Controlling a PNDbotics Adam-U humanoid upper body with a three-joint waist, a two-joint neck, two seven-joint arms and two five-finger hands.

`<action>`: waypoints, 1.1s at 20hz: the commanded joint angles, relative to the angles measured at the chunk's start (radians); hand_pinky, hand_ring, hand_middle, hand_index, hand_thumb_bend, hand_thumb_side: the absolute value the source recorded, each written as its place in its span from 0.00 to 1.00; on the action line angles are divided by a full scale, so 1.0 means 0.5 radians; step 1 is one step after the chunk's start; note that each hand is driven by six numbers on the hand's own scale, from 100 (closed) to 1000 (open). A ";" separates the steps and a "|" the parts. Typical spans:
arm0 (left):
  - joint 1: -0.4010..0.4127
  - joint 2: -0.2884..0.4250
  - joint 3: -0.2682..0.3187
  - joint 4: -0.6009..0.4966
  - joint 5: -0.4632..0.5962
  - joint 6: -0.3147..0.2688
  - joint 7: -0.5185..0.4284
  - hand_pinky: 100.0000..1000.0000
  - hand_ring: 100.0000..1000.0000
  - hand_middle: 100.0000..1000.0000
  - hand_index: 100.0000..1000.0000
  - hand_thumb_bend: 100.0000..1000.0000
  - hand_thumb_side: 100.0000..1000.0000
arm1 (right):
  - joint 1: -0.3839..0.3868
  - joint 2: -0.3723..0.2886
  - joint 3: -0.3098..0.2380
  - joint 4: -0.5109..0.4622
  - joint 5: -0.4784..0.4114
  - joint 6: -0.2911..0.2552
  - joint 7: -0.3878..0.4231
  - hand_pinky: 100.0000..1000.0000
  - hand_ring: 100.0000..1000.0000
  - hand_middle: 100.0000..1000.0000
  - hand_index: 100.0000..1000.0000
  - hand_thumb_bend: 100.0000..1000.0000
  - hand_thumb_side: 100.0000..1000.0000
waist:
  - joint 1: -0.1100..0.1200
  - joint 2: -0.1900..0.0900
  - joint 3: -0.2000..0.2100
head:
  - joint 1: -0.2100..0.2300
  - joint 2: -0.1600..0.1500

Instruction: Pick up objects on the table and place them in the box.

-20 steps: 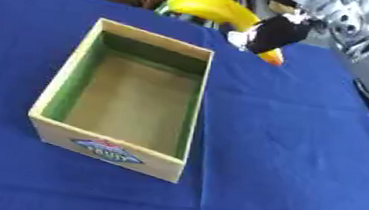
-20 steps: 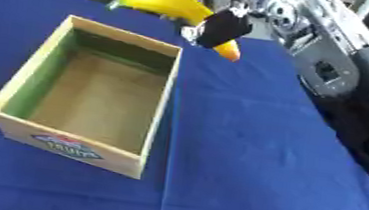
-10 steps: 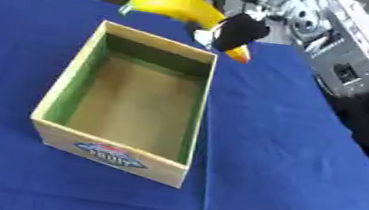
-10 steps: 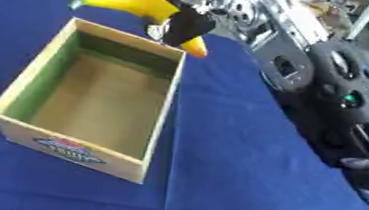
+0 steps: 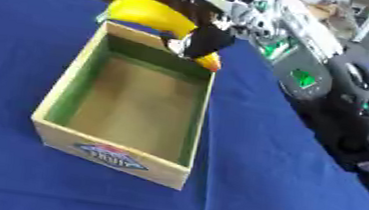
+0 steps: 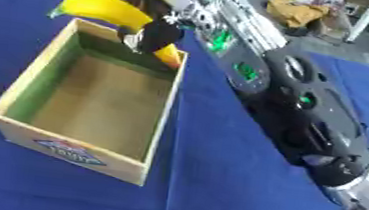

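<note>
Above the box's [image 5: 66,93] far rim, right-hand fingers [image 5: 203,41] clasp the banana [image 5: 151,14]

**What's around the table on my feed**

I've got a blue tablecloth [image 5: 240,184] filling nearly the whole view. Past its far edge there's a grey floor [image 6: 319,38] with some crumpled brown paper or cardboard [image 6: 298,10] lying on it, and a white post [image 6: 364,18] standing near the upper right corner.
</note>
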 commanded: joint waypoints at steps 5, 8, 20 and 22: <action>-0.046 0.007 0.003 -0.035 0.002 -0.013 0.002 0.52 0.66 0.73 0.90 0.00 1.00 | -0.021 0.044 0.013 0.067 0.055 -0.031 -0.011 0.72 0.75 0.38 0.49 0.00 0.31 | 0.011 -0.026 0.022 | 0.000 -0.034; -0.048 0.004 0.003 -0.035 0.003 -0.012 0.002 0.52 0.66 0.73 0.90 0.00 1.00 | -0.015 0.064 0.015 0.094 0.058 -0.033 -0.016 0.72 0.76 0.39 0.51 0.00 0.31 | 0.011 -0.020 0.027 | 0.000 -0.037; -0.046 -0.003 0.004 -0.035 0.005 -0.010 0.001 0.52 0.66 0.73 0.90 0.00 1.00 | -0.011 0.079 0.031 0.083 0.061 -0.092 0.094 0.79 0.86 0.69 0.84 0.20 0.53 | 0.009 -0.019 0.023 | 0.002 -0.027; -0.044 -0.004 0.004 -0.035 0.005 -0.010 0.001 0.52 0.66 0.73 0.90 0.00 1.00 | -0.008 0.073 0.018 0.071 0.059 -0.093 0.113 0.78 0.86 0.69 0.83 0.20 0.53 | 0.008 -0.021 0.022 | 0.006 -0.026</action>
